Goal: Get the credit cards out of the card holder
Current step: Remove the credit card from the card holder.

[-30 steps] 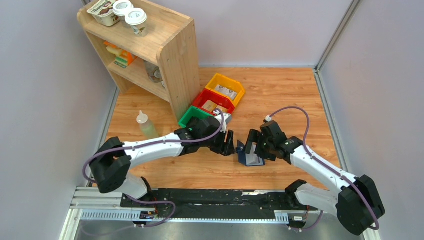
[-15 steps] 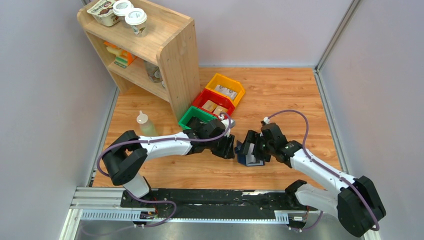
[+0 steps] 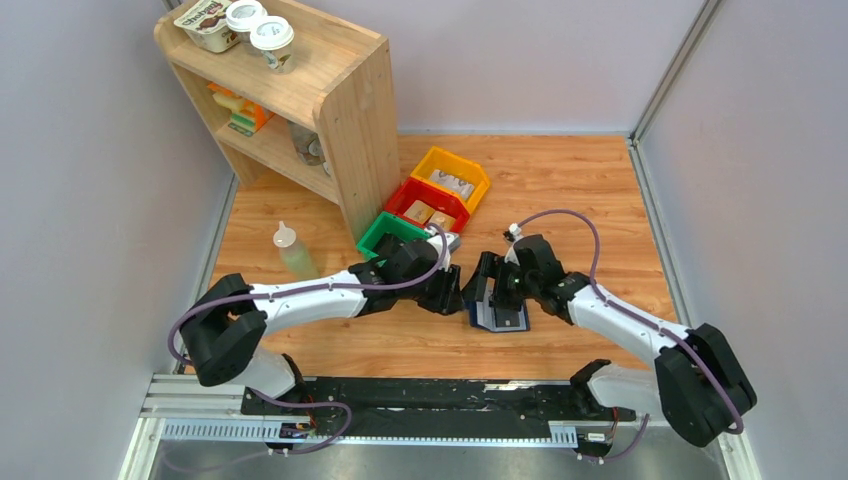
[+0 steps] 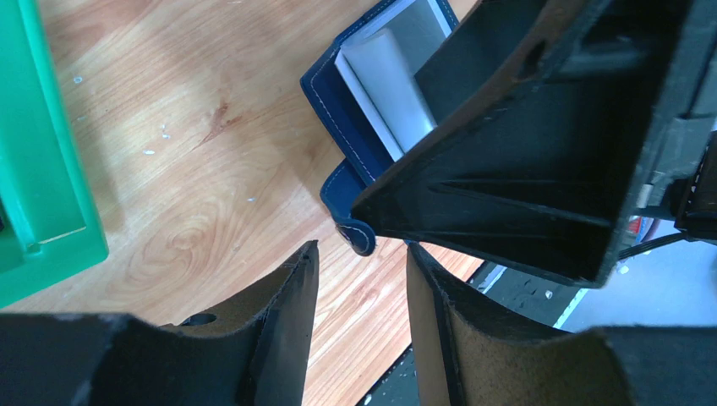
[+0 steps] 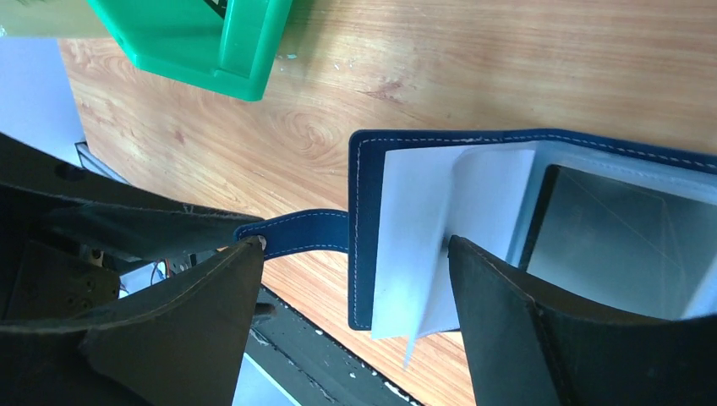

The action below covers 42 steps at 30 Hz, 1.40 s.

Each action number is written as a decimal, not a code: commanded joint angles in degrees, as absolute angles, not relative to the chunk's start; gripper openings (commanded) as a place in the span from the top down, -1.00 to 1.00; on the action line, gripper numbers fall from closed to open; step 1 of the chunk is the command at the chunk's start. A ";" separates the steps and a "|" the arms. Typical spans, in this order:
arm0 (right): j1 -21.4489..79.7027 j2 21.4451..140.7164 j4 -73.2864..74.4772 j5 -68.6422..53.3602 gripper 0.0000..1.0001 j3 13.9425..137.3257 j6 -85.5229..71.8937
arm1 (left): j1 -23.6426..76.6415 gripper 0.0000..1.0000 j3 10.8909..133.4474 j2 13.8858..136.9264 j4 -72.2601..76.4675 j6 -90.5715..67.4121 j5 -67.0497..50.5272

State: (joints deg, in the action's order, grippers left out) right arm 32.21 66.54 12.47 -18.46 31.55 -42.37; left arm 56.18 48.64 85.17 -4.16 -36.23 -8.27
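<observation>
Card holder [image 3: 497, 316] lies open near the green bin [image 3: 386, 231]. Your left tool [image 4: 362, 248], narrowly parted, sits at its strap tab [image 5: 296, 230], likely to steady it. Your right tool [image 5: 355, 241], wide, straddles the inner leaves [image 5: 423, 245].

The left claw [image 4: 361, 262] fills the lower edge, its two fingers [image 4: 287, 296] parted with bare table [image 4: 194, 127] between them. Just beyond the gap lies the strap tab [image 4: 353, 227] of the open navy card holder [image 4: 334, 93]. The right claw's one visible finger [image 4: 507, 178] overlaps the holder's pale inner face. A green bin [image 4: 42, 169] sits at the left.
</observation>
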 commanded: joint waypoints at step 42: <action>32.52 81.39 -7.20 -14.85 1.00 24.17 -48.16 | 53.44 0.29 52.29 98.51 9.49 -44.03 -7.47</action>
State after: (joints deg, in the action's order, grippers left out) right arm 32.23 81.52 -5.19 -18.52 27.00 -46.89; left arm 54.00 48.73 95.26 6.87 -43.48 -6.72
